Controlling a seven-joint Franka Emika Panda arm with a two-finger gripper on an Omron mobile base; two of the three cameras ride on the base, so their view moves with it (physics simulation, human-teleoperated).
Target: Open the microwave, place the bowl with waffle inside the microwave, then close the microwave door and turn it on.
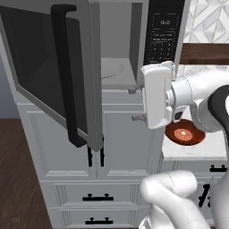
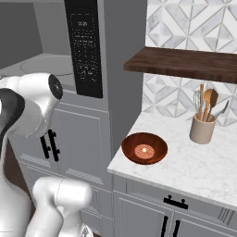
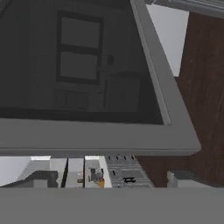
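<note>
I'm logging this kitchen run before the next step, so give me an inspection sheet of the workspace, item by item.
Surface: white marble counter right of the microwave, bare part visible.
Job's things: microwave door swung open, cavity exposed; bowl with waffle sits on the counter, not yet inside.
Clutter: utensil cup with wooden spoons, apart from the bowl.
Grippers: gripper open, holding nothing, in front of the cabinets below the microwave.
Cables: nothing seen.
Surroundings: wooden shelf, patterned tile wall, grey cabinets, dark wood floor.
</note>
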